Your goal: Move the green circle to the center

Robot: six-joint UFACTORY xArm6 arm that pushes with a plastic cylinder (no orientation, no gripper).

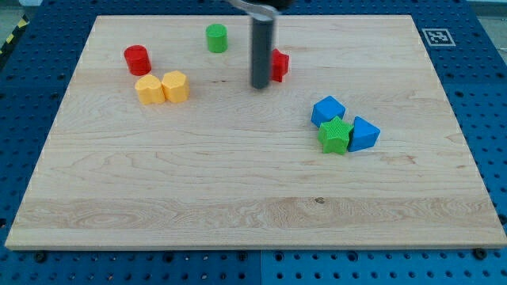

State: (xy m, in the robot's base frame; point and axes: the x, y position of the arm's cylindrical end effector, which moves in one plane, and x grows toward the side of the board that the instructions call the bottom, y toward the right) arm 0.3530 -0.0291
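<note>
The green circle (216, 37) is a short green cylinder near the view's top, left of middle, on the wooden board (238, 182). My tip (261, 85) is the lower end of the dark rod, which comes down from the view's top. The tip stands right of and below the green circle, apart from it, with a clear gap between them. The rod partly hides a red block (280, 65) just to its right.
A red cylinder (137, 59) sits at the upper left, with two yellow blocks (148, 89) (176, 85) side by side below it. At the right, a green star (334, 135) lies between two blue blocks (328, 110) (363, 134).
</note>
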